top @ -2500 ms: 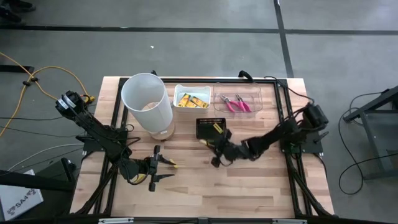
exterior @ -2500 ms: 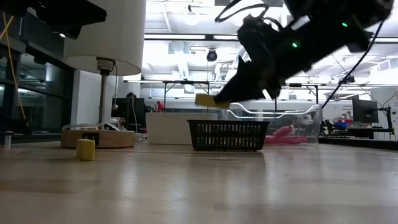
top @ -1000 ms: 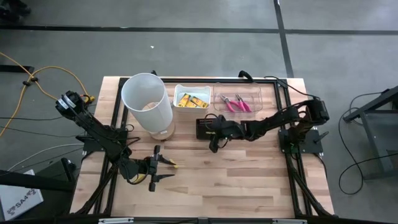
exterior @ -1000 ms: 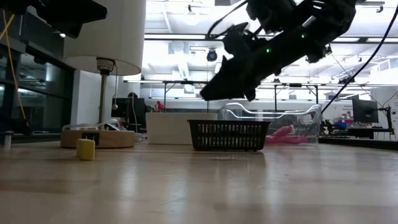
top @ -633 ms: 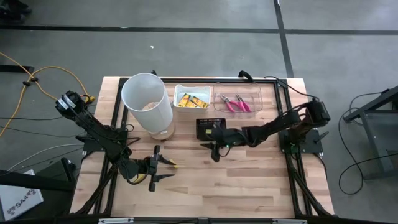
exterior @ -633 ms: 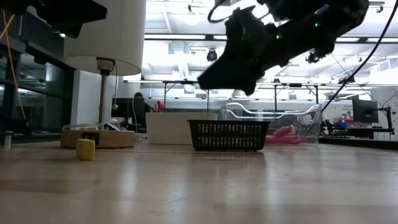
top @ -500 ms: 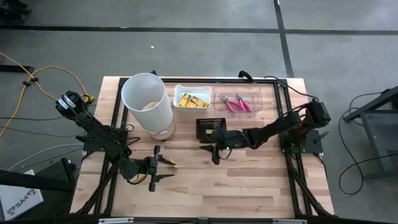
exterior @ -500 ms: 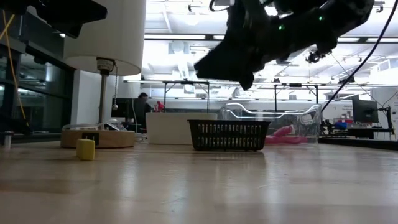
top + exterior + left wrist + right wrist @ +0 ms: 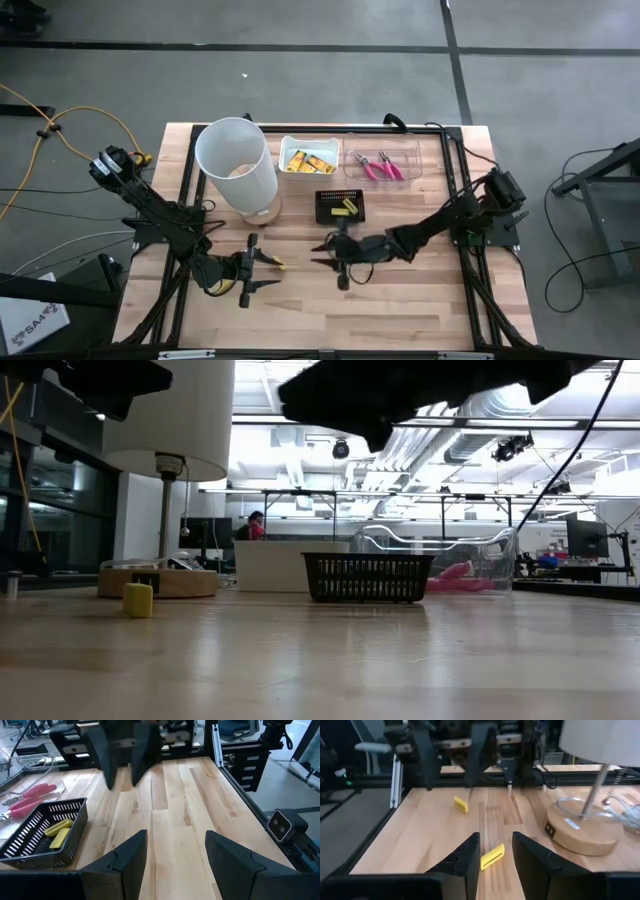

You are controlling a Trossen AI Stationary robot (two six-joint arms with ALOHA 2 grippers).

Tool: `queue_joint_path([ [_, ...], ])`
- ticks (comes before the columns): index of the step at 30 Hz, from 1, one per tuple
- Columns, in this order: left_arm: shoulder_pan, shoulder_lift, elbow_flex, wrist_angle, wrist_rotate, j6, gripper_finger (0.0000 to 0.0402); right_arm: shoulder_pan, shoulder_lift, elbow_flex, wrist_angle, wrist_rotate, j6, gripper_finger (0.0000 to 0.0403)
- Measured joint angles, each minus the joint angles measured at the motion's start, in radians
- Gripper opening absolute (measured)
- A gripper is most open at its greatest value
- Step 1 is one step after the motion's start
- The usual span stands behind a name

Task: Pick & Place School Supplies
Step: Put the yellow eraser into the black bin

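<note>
My right gripper [image 9: 325,256] [image 9: 496,840] hangs open above the middle of the table, pointing toward my left gripper [image 9: 266,271] [image 9: 176,836], which waits open near the table's near-left part. A flat yellow piece [image 9: 492,856] lies on the wood just ahead of my right fingers. Another yellow piece [image 9: 461,804] [image 9: 276,264] lies by the left gripper's tips. A yellow block [image 9: 138,600] rests on the table in the low view. The black tray [image 9: 340,207] [image 9: 30,837] holds yellow pieces [image 9: 57,830]. Yellow packets [image 9: 306,160] lie in a white bin, pink-handled pliers [image 9: 376,166] in a clear one.
A lamp with a tall white shade [image 9: 236,165] stands on a round wooden base [image 9: 585,827] at the far left, its cord beside it. A black frame rail [image 9: 462,200] runs along the table's right side. Bare wood lies toward the near edge [image 9: 400,310].
My right gripper, now partly open, has drawn away from above the black tray and swung toward the table's near edge and left, toward the left gripper. It now fills the top of the low view. The yellow piece it held now lies in the tray.
</note>
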State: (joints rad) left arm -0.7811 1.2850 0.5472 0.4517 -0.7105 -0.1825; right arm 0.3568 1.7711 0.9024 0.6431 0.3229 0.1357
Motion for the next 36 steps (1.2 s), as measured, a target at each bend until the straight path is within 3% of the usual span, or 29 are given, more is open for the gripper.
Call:
queue_joint_path([
  [8,0.000,0.000,0.000,0.006,0.000,0.000,0.0193,0.016,0.171,0.157,-0.012,0.136,0.095,0.0105],
  [13,0.000,0.000,0.000,0.006,0.000,0.000,0.0193,0.016,0.274,0.224,-0.009,0.154,0.171,0.0105],
  [36,0.000,0.000,0.000,0.010,0.000,0.000,0.0193,0.038,0.396,0.287,-0.005,0.087,0.204,0.0105],
])
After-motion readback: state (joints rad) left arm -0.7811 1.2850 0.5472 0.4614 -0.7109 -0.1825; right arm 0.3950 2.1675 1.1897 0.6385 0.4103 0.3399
